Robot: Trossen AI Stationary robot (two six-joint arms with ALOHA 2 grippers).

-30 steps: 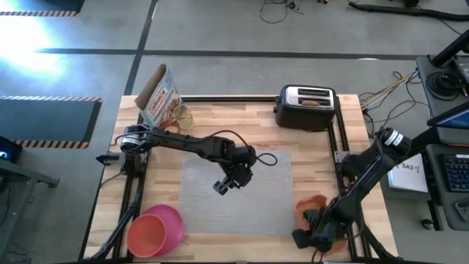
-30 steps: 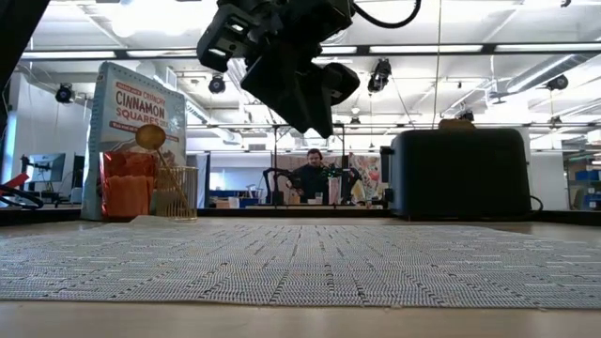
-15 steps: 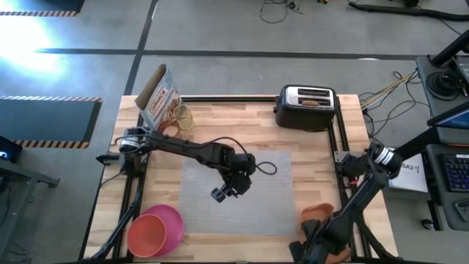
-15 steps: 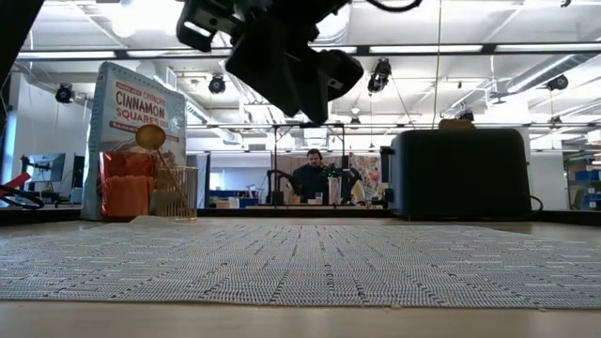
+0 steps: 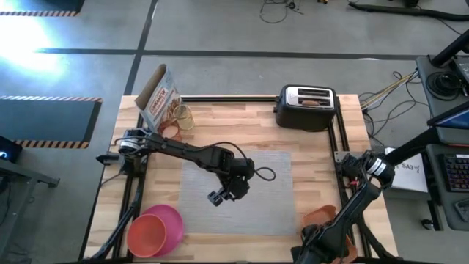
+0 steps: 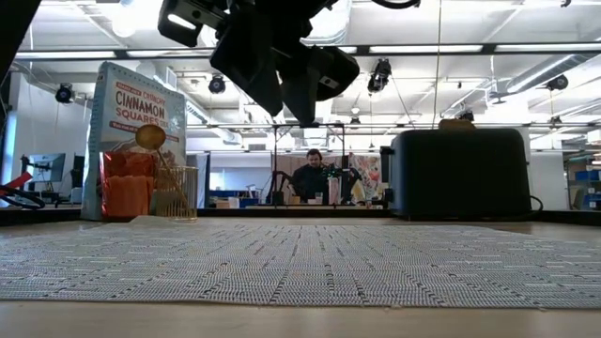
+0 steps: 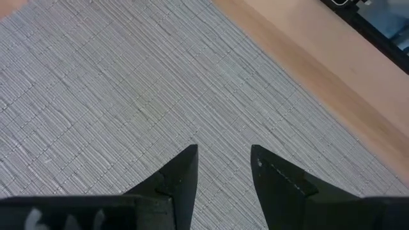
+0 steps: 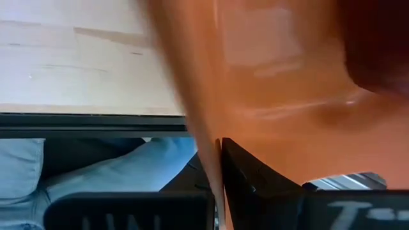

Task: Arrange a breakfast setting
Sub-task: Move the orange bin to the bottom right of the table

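Overhead, the butcher-block wooden table [image 5: 242, 132] stands on a grey concrete floor. One woven grey mat [image 5: 242, 192] lies at its middle, and my left gripper [image 5: 218, 196] hovers above it, empty, fingers parted a little. One pink plate [image 5: 163, 221] with one red-orange bowl [image 5: 148, 236] inside sits at the near left corner. One cereal box [image 5: 157, 99] and one gold wire cup [image 5: 182, 116] stand at the far left; one black-and-chrome toaster [image 5: 308, 106] stands at the far right. My right gripper [image 5: 321, 238] is clamped on the edge of one orange tray [image 5: 322, 218] at the near right corner.

Level with the table, the mat's ribbed weave fills the foreground; behind are the box, cup and toaster, an open office with ceiling lights, and one seated person [image 6: 310, 178].

Through my left wrist camera, two dark fingers [image 7: 182, 176] stand apart over the fine weave.

Through my right wrist camera, the glossy orange tray is pinched between my closed jaws.
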